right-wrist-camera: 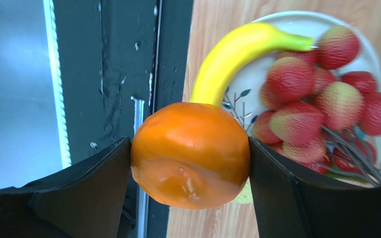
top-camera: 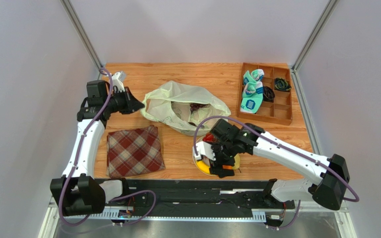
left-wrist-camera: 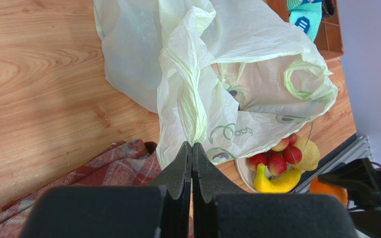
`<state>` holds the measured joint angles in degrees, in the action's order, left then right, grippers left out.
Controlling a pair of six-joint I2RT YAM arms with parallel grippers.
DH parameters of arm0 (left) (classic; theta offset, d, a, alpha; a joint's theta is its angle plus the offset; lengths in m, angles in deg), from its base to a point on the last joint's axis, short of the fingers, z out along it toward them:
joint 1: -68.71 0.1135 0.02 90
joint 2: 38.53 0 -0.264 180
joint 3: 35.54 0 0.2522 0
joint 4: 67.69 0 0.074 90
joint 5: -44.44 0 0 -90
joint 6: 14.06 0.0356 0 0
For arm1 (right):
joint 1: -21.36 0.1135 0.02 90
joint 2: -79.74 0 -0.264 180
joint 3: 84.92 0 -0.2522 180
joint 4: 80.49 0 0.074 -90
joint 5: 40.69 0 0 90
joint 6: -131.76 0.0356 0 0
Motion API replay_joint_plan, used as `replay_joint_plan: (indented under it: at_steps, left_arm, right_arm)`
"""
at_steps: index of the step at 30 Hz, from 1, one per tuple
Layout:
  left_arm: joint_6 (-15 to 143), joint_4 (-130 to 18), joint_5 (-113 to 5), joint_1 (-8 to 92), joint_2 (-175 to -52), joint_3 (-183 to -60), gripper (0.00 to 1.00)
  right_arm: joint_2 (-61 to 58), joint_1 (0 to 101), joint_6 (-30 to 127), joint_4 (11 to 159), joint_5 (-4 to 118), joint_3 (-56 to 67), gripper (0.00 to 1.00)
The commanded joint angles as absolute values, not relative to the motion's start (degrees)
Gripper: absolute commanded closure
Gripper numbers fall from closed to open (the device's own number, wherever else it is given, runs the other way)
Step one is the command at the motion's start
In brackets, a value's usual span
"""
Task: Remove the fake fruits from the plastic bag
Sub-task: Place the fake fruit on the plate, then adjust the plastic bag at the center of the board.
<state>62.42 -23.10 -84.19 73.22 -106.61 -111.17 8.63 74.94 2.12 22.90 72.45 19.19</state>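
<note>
Fake fruits: a glossy plastic orange (right-wrist-camera: 190,153) fills the lower centre of the right wrist view.
Right gripper (right-wrist-camera: 188,166): black jaws clamped on the orange's two sides, beside the plate's rim.
Plate (right-wrist-camera: 297,17): round and white, lower centre of the top view, holding a yellow banana (right-wrist-camera: 237,54), a red lychee bunch (right-wrist-camera: 316,99) and a yellowish pear (left-wrist-camera: 309,152).
Plastic bag (top-camera: 177,101): thin, crinkly, pale cream-green, centre of the wooden table (top-camera: 177,74); something dark shows inside its mouth.
Left gripper (left-wrist-camera: 192,146): jaws pinched tight on a gathered fold of the bag.
Surroundings: red plaid cloth (top-camera: 134,151) lower left; wooden compartment tray (top-camera: 277,116) upper right.
</note>
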Motion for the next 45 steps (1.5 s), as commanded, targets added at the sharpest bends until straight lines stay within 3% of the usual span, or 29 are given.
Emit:
replay_joint_plan:
  at_steps: [1,14,16,17,18,25,30,34,37,40,41,45]
  left_arm:
    - [61.79,-25.62,-85.11,73.19,-102.17,-109.69,1.00]
    - [61.61,-26.06,-84.58,73.10,-97.60,-105.65,1.00]
    - [61.35,-26.33,-84.58,73.10,-97.77,-105.64,1.00]
    - [61.35,-26.41,-84.67,73.19,-98.03,-105.90,1.00]
    - [61.35,-26.33,-84.76,73.19,-98.21,-106.08,1.00]
    - [61.00,-26.33,-85.63,73.19,-100.32,-107.49,1.00]
    - [61.43,-25.28,-85.55,73.19,-100.41,-107.58,1.00]
    - [61.87,-23.43,-85.55,73.19,-99.88,-107.40,1.00]
    - [62.31,-22.29,-87.56,73.19,-98.74,-107.31,1.00]
    - [63.28,-20.45,-89.40,73.19,-98.38,-108.27,1.00]
    - [63.63,-19.74,-90.29,73.10,-98.65,-108.89,1.00]
    - [66.62,-15.17,-96.43,73.19,-102.24,-113.10,1.00]
  right_arm:
    - [6.63,79.88,-3.50,26.23,67.51,21.46,0.33]
    - [3.10,80.77,-7.63,37.14,57.31,27.00,0.28]
    - [3.80,80.95,-7.72,36.88,57.22,27.70,0.20]
    - [3.98,81.04,-7.63,37.14,57.22,27.88,0.07]
    - [4.15,81.12,-7.20,37.23,57.13,27.97,0.00]
    - [6.35,81.30,-2.89,30.83,58.27,21.65,0.00]
    - [7.85,81.04,0.01,24.84,60.04,7.33,0.00]
    - [6.80,77.54,4.65,31.74,56.44,2.31,0.00]
    - [1.19,70.68,5.63,35.55,59.41,-1.90,0.07]
    - [-9.87,65.23,5.73,34.51,62.14,-11.10,0.30]
    - [-12.34,64.17,4.86,34.24,62.58,-13.15,0.41]
    - [-25.59,58.73,1.87,32.40,65.38,-22.99,0.55]
